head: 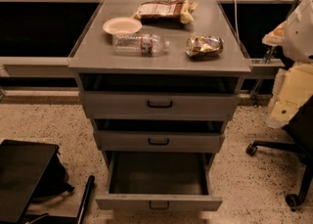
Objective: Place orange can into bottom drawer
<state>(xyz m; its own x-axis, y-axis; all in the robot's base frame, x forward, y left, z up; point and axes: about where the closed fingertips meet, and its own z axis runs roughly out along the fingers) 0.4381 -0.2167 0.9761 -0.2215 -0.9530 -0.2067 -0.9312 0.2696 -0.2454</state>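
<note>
The orange can [204, 45] lies on its side at the right of the cabinet top [98, 54], shiny with gold-brown print. The bottom drawer [158, 201] is pulled out, and its inside shows nothing in it. The two drawers above it are only slightly out. My gripper [278, 35] is at the right edge of the view, white, beside and to the right of the cabinet top. It is apart from the can and holds nothing that I can see.
A clear water bottle [139, 44] lies on its side at the middle of the top. A pale bowl [122, 25] and a brown snack bag [164, 10] are behind it. An office chair base [283, 149] stands on the floor at right. A black case [24, 179] lies at left.
</note>
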